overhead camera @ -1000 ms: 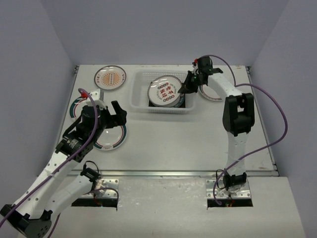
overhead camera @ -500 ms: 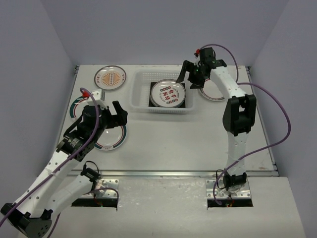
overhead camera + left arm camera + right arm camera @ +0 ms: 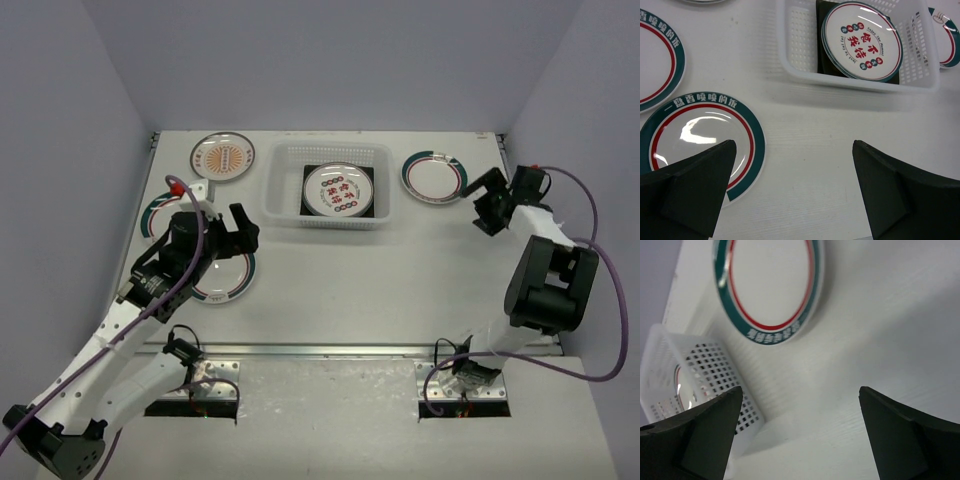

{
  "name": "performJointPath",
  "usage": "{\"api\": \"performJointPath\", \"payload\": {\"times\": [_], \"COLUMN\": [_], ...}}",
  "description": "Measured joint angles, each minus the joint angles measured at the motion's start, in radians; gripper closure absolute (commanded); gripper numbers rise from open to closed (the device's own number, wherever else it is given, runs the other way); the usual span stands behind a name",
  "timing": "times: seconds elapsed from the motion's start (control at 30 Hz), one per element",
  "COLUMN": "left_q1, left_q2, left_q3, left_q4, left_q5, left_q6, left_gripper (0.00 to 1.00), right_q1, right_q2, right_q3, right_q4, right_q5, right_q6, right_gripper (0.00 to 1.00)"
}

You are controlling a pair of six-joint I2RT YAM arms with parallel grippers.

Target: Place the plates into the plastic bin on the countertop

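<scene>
L hand [image 3: 794, 165] spread wide by teal-rim plate [image 3: 705, 135]; bin [image 3: 855, 83] holds round plate [image 3: 861, 40] atop dark sq plate [image 3: 820, 50].

square plate [image 3: 821, 64] mostly hidden beneath round plate [image 3: 861, 40].
</scene>
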Motion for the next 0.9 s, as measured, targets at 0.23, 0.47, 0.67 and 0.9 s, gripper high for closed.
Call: {"api": "performJointPath", "payload": {"times": [0.23,0.47,0.67,0.9], "left_q1": [0.0,0.001,0.006,0.012], "left_q2": [0.007,0.003,0.006,0.015], "left_q3": [0.0,0.0,0.0,0.0], "left_q4": [0.002,0.003,0.004,0.005], "left_q5": [0.022,0.033,0.038,0.036], "left_q6": [0.001,0.001,0.001,0.001], "left_gripper": [0.0,0.0,0.0,0.0], "right_q1": [-0.05,-0.05,-0.049,-0.043], "right_q2": [0.192,0.389,0.515,0.572], "right_q3": [-0.14,-0.023,0.082,0.158], "right_q4": [0.285,0.493,0.533,0.505], "right_q5": [-0.086,-0.123,-0.113,-0.09], "right_q6": [0.145,0.263,0.355,0.371], "right_gripper": [0.07,0.42,0.73,1.0]}}
